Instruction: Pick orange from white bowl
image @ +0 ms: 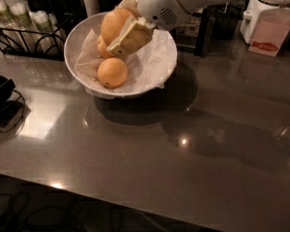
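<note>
Now the tool [118,28] was clamped on the orange [110,24], with the white bowl [157,64] under it and a second orange [112,72] just below.

dim room; glossy grey table [193,178] with light glints, wire rack [17,40] behind; pincer [124,22] over its far side.

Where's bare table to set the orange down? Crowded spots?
Bare grey tabletop in front and right of the paper-lined white bowl, up to the white-and-red carton. Crowded: black wire rack back left. Tool, above the bowl, grips the round orange.
</note>
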Motion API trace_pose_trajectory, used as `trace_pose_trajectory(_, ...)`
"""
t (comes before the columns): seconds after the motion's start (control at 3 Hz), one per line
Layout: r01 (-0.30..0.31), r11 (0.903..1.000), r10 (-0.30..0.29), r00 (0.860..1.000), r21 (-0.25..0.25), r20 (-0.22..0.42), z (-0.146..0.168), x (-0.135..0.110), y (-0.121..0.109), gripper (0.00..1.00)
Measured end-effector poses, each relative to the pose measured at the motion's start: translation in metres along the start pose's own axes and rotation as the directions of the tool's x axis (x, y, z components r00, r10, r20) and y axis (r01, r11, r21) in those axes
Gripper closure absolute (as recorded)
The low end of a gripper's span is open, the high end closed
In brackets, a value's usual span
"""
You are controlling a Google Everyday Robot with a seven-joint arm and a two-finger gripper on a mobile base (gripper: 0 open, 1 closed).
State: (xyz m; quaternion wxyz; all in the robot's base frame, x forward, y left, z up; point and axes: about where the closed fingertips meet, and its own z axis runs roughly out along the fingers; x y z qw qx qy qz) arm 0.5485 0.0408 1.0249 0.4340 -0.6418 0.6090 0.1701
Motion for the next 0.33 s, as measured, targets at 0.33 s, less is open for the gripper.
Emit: trace_pose_trajectory(0.33,0.0,1.0,0.0,1.0,0.0,0.0,0.0,0.0,0.0,1.0)
